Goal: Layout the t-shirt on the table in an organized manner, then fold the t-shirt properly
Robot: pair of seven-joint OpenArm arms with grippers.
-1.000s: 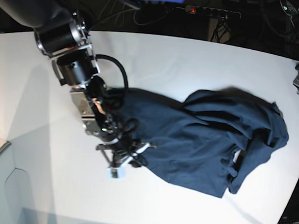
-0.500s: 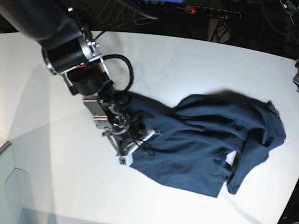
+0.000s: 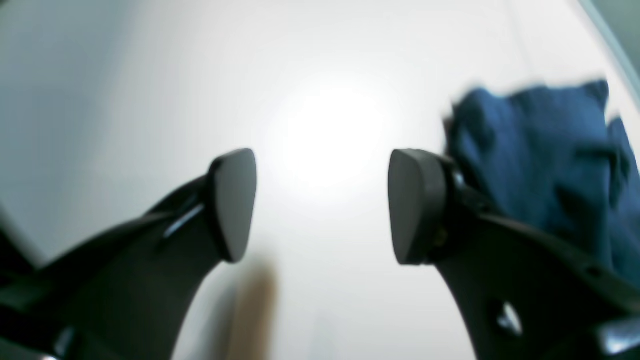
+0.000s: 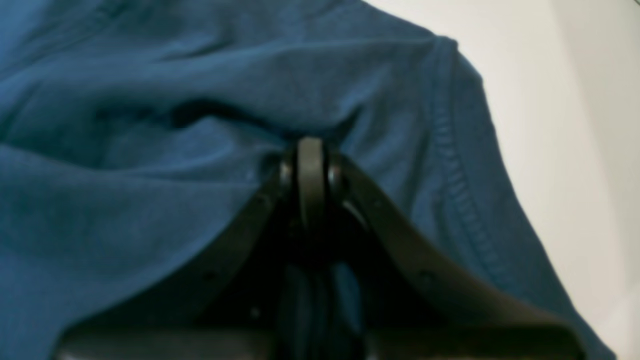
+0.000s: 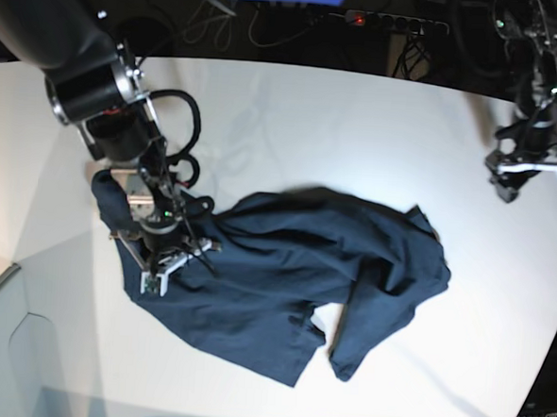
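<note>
The right gripper (image 4: 311, 165) is clamped on the rumpled dark navy cloth t-shirt (image 5: 293, 285), which spreads away from it across the smooth white table (image 5: 341, 118). The left gripper (image 3: 322, 205) hangs empty, jaws apart, the shirt off to one side.

- The right arm (image 5: 76, 40) was a thick matte-black tube ending in a ringed silver-and-black joint.
- A looped black cable (image 5: 184, 132) ran from that joint, at about five o'clock of it, down to the wrist.
- The right gripper (image 4: 311, 165) had black angled fingers studded with small screws, meeting in rounded grey pads.
- A small white block (image 5: 151, 282) sat at its tip in the base view.
- The left gripper (image 3: 322, 205) carried two flat, dark grey, teardrop-shaped pads (image 3: 234, 202) on glossy black fingers.
- The left arm (image 5: 534, 130) looked slimmer, black, with a white-edged part at its lower end.
</note>
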